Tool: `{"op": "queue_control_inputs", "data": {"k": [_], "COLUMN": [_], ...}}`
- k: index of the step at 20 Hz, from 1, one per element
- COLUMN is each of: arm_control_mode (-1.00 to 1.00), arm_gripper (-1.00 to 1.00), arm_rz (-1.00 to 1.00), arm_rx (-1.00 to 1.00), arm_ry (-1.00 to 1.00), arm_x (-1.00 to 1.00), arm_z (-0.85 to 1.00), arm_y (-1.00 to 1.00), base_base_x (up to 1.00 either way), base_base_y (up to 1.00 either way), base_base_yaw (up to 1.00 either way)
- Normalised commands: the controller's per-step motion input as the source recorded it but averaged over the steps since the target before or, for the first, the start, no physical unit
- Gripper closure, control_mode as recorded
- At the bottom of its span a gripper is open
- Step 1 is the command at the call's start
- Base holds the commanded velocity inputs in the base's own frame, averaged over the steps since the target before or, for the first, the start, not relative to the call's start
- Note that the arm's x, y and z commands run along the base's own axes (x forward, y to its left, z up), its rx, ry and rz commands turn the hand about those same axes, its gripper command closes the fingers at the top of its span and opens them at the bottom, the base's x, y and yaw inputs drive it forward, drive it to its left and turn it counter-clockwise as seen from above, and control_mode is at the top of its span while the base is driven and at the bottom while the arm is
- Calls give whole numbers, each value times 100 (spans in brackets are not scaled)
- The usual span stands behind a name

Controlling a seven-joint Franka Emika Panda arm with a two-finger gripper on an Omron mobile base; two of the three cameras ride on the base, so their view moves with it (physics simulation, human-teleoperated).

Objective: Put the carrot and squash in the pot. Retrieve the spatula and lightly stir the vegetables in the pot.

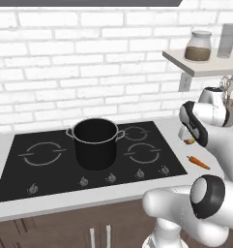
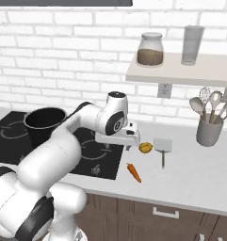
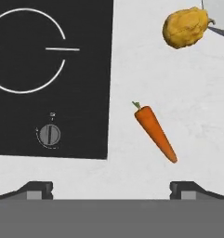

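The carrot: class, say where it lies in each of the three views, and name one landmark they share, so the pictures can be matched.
Left base view: the carrot lies at the right on the counter, beside the cooktop.
Right base view: below centre, in front of the squash.
Hand view: right of centre, tip pointing down-right.
Shared landmark: the black cooktop, whose edge runs beside the carrot.
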Motion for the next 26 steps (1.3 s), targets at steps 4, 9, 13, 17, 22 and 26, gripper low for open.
{"op": "queue_control_inputs", "data": {"k": [4, 9, 13, 17, 22, 26], "arm_control_mode": [-100, -100, -100, -100, -100, -100], "arm_gripper": [-100, -100, -100, -100, -100, -100], "arm_rz": [5, 10, 2, 0, 1, 4], "arm_rx": [-15, -3, -1, 0, 0, 0], "arm_ry": [8, 5, 4, 0, 0, 0], "arm_x": [2, 25, 18, 21, 21, 11], "arm_z": [-60, -71, -49, -36, -20, -23], "arm_y": [-50, -21, 0, 0, -4, -9], "base_base_x": [0, 0, 0, 0, 0, 0], "base_base_y": [0, 0, 0, 0, 0, 0], "base_base_yaw": [0, 0, 0, 0, 0, 0]}}
